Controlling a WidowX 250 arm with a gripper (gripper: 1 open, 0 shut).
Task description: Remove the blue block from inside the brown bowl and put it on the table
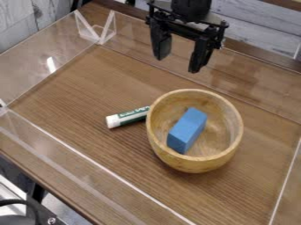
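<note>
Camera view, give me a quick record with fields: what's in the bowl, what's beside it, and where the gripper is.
bowl: brown wooden bowl on the table
bowl contents: blue block, lying inside
beside bowl: small white tube with green print, on the table at the bowl's left rim
gripper: gripper above and behind the bowl, fingers open, holding nothing
task status: block not yet removed

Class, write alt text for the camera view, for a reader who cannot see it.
A blue block lies inside a brown bowl on a wooden table. A small white tube rests beside the bowl's left rim, and the robot's open tool hangs above, holding nothing.
</note>
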